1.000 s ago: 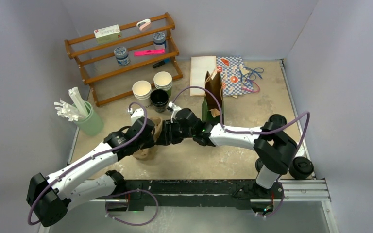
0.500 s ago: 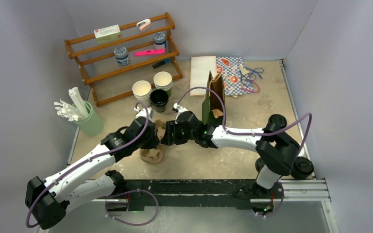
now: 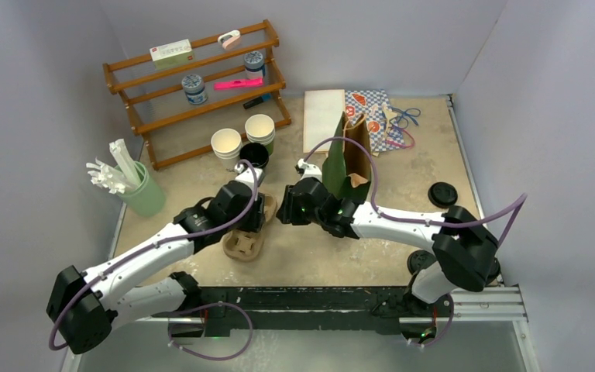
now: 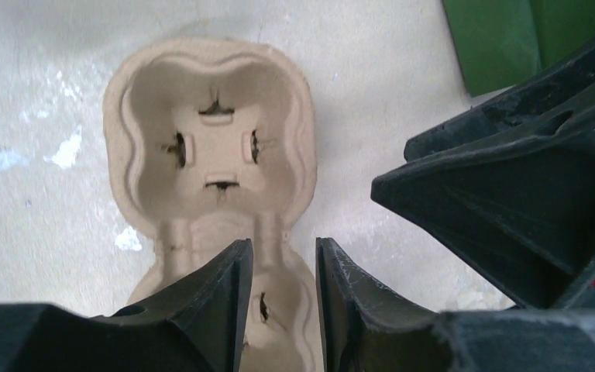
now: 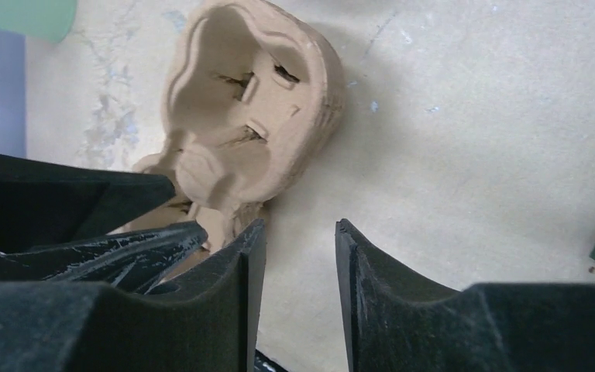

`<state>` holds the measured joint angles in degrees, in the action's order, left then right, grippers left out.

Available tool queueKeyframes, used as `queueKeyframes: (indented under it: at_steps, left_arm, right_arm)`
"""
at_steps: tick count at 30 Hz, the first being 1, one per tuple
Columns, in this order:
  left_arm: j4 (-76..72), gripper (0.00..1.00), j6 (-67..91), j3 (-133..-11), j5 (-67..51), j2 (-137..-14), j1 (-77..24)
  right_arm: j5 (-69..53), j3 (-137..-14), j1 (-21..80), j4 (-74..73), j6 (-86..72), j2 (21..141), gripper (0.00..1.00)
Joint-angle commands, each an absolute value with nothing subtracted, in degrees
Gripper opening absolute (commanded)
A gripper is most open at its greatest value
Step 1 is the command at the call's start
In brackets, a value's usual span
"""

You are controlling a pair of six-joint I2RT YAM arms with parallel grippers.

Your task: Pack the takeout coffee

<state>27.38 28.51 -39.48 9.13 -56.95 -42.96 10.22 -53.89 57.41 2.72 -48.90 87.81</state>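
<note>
**A:** What could go wrong from here?

**B:** The two claws crowd each other over the pulp carrier (image 4: 217, 147). The left claw (image 4: 283, 245) has its fingers parted above the carrier's thin middle rib. It holds nothing. The right claw (image 5: 300, 226) stands parted just right of the carrier, with only bare table (image 3: 426, 159) between its fingers. A careless swing by either arm would knock them together.

**A:** Anything else at risk?

**B:** The paper bag (image 3: 349, 151) stands upright just far of the right arm. The arm or its looping cable could tip it.

**A:** And the thing to be packed?

**B:** The round black thing towards the right of the table is just a loose lid, not the takeout coffee. It sits well apart from both claws, close to the right arm's elbow. If that elbow sweeps back, it could bump the lid.
</note>
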Motion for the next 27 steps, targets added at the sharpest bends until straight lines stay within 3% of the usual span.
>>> queueKeyframes:
  at_steps: [1,19,27]
  left_arm:
    - [18.60,0.37,20.23,-41.41,8.79,-60.29,-43.33]
    - [12.39,0.37,18.99,-44.47,8.90,-73.29,-43.67]
    - [16.19,0.26,20.47,-47.12,11.57,-76.64,-43.68]
  right_arm:
    - [14.69,-55.16,57.13,-1.08,-50.26,88.09,0.39]
    - [14.52,-56.07,56.85,-1.52,-49.83,89.62,0.35]
    - [14.76,-56.60,56.86,-2.19,-49.31,89.98,0.31]
